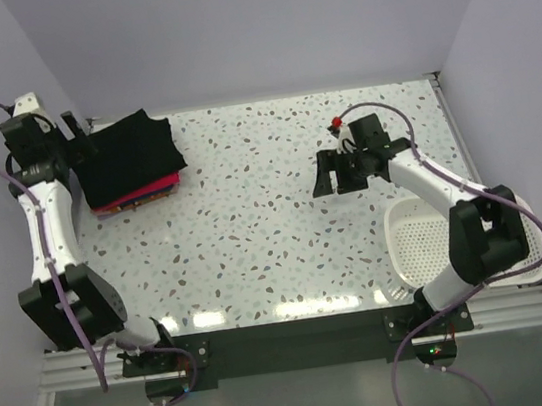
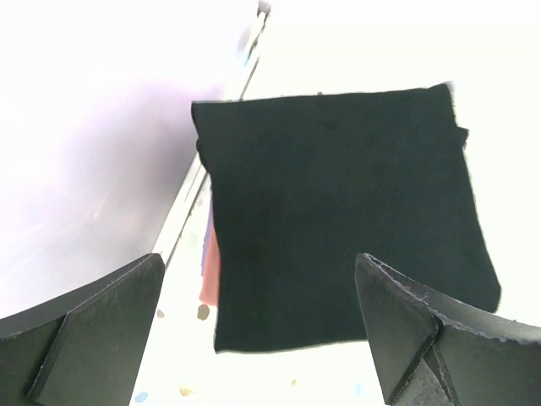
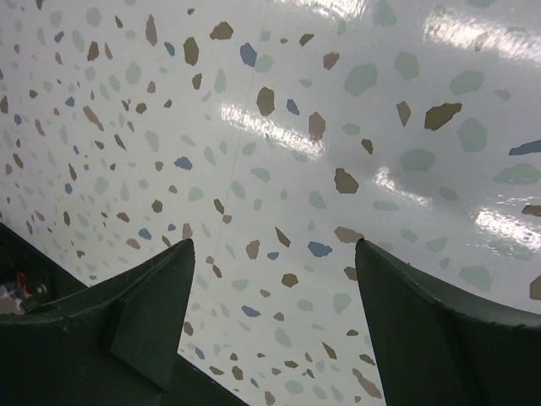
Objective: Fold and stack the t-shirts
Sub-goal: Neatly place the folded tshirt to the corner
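A black folded t-shirt (image 1: 128, 157) tops the stack of t-shirts at the table's far left corner. Edges of a pinkish-red t-shirt (image 1: 148, 192) and other coloured ones show under it. My left gripper (image 1: 81, 132) hovers at the stack's far left edge, open and holding nothing. In the left wrist view the black t-shirt (image 2: 338, 211) lies flat beyond the open left gripper (image 2: 258, 262), and a pink t-shirt edge (image 2: 210, 271) peeks out at its left. My right gripper (image 1: 337, 182) hangs open over bare table right of centre; the right wrist view shows the right gripper (image 3: 275, 245) with only speckled tabletop between its fingers.
A white mesh basket (image 1: 428, 241) sits at the table's right edge beside the right arm's base. The side wall (image 2: 84, 169) runs close along the left of the stack. Walls close the table at the back and both sides.
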You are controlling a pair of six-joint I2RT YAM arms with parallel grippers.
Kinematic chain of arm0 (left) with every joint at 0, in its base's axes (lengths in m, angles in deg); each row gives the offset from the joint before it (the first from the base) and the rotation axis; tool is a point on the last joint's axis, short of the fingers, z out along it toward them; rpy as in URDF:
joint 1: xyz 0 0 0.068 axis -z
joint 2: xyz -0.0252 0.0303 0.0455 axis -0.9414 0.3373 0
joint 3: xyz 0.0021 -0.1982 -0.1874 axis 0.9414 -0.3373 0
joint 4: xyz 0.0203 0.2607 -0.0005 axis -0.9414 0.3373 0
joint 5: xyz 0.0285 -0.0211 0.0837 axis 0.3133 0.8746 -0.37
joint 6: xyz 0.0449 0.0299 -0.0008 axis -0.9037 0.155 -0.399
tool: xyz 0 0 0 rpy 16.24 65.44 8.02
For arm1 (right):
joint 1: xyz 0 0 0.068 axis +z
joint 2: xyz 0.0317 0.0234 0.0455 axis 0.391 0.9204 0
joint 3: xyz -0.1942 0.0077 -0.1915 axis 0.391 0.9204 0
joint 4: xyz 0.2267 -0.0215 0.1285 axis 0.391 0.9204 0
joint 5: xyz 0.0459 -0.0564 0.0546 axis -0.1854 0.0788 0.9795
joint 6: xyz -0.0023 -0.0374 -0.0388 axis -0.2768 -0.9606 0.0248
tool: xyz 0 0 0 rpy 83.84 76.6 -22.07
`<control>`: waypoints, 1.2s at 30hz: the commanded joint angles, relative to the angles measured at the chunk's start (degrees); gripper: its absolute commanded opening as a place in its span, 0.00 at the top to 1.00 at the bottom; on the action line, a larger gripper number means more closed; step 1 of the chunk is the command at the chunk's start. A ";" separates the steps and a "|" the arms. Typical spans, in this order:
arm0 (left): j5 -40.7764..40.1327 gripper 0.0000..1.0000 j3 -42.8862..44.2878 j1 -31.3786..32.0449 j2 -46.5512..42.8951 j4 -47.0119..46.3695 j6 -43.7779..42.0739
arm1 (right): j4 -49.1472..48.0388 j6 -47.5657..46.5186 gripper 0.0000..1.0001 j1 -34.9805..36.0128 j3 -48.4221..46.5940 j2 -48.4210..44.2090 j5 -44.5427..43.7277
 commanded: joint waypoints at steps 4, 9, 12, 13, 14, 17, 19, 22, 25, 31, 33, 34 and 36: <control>-8.60 0.00 -15.60 10.40 -18.54 -8.43 2.26 | -3.72 2.11 0.18 0.19 -0.53 -8.49 -6.06; -3.17 0.00 -24.50 18.75 -27.00 -12.22 7.27 | -4.69 1.15 0.17 0.19 -0.52 -12.27 -10.89; -5.35 0.00 -29.25 27.97 -28.33 -13.01 9.38 | -5.30 0.27 0.15 0.19 -0.35 -13.59 -13.44; -6.32 0.00 -31.35 30.17 -28.68 -13.71 10.43 | -5.39 0.26 0.14 0.27 -0.17 -13.94 -13.97; -7.37 0.00 -32.15 33.15 -28.86 -14.06 11.05 | -5.57 0.44 0.14 0.19 0.00 -14.12 -14.23; -5.55 0.00 -34.79 36.16 -28.86 -15.73 13.07 | -7.14 1.49 0.14 0.10 1.32 -15.43 -14.67; -5.44 0.00 -36.02 38.26 -29.38 -16.70 13.43 | -8.11 2.11 0.14 0.27 2.64 -16.32 -15.29; -6.33 0.00 -37.78 39.24 -30.79 -18.19 13.87 | -8.38 2.63 0.14 0.19 3.78 -17.11 -16.43; -5.19 0.00 -38.57 39.33 -31.50 -19.07 13.17 | -8.82 2.99 0.14 0.19 5.10 -17.81 -16.61; -5.18 0.00 -37.70 39.34 -31.67 -18.20 11.32 | -8.04 2.46 0.14 0.19 6.86 -20.09 -18.10; -5.62 0.00 -37.52 39.33 -31.67 -17.85 11.06 | -7.33 2.02 0.14 0.27 6.51 -20.89 -18.63; -5.62 0.00 -37.43 39.33 -31.67 -17.76 10.97 | -6.63 1.76 0.14 0.19 6.42 -21.06 -18.98; -5.80 0.00 -37.08 39.33 -31.67 -17.41 10.88 | -6.45 1.50 0.14 0.19 6.24 -21.68 -19.16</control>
